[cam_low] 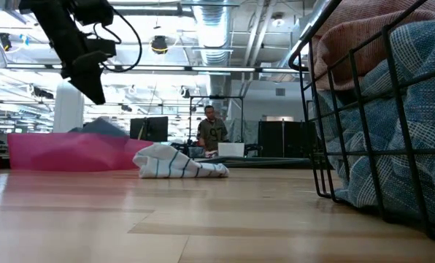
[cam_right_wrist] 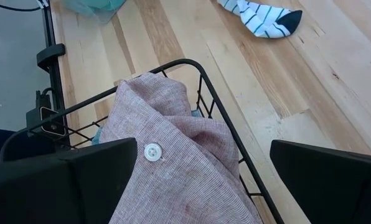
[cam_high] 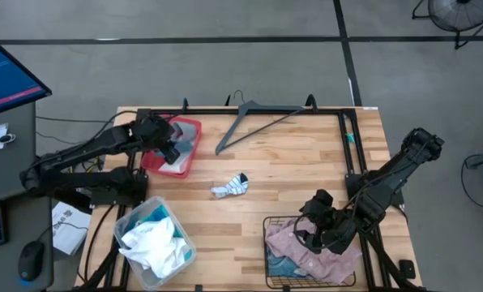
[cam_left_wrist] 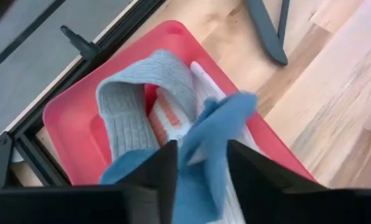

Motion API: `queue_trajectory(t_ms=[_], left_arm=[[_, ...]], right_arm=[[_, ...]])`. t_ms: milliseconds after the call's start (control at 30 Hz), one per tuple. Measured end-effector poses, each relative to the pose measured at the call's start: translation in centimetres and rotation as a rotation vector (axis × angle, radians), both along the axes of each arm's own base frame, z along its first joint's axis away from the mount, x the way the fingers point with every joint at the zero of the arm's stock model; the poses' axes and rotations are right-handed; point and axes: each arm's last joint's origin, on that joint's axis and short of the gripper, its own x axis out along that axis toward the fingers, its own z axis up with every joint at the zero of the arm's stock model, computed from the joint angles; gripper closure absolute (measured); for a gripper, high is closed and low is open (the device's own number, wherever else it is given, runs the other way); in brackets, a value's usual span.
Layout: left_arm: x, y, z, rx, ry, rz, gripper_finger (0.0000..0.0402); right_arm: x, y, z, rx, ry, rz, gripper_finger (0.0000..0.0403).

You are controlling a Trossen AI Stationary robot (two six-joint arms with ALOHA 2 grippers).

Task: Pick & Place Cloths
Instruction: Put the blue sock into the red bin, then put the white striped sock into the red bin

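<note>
We see a light wood plank table with a black frame on a grey floor. The left gripper is over the red tray at the back-left, fingers opening above a blue cloth; a grey cloth lies in the tray. The right gripper hovers over the wire basket at the front-right, jaws wide apart, above a pale pink cloth (buttoned). A striped cloth lies loose mid-table. A clear bin at the front-left holds white and turquoise cloths. A grey hanger lies at the back. The room behind is an open lab with ceiling ducts, monitors and a person standing.
</note>
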Motion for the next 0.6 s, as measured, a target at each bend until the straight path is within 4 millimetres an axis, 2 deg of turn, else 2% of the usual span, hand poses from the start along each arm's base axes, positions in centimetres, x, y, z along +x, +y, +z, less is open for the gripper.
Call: queue_trajectory(t_ms=[133, 200, 267, 400, 467, 600], left_arm=[[0.2, 0.0, 0.1, 0.005, -0.025, 0.005, 0.0222], [0.5, 0.0, 0.5, -0.027, -0.102, -0.002, 0.0196], [1.3, 0.0, 1.3, -0.048, -0.216, -0.079, 0.0178], [3.8, -1.1, 3.0, -0.016, -0.442, -0.356, 0.0167], [5.3, -2.2, 3.5, 0.025, -0.501, -0.474, 0.0167], [8.4, -4.5, 2.5, 0.009, -0.499, -0.633, 0.0165]], right_arm=[[0.0, 0.0, 0.0, -0.001, 0.000, 0.000, 0.0040], [0.0, 0.0, 0.0, -0.002, 0.000, 0.002, 0.0040], [0.0, 0.0, 0.0, -0.002, 0.000, 0.002, 0.0040], [0.0, 0.0, 0.0, -0.002, 0.000, 0.002, 0.0040], [0.0, 0.0, 0.0, -0.002, 0.000, 0.001, 0.0040], [0.0, 0.0, 0.0, 0.001, -0.001, 0.000, 0.0040]])
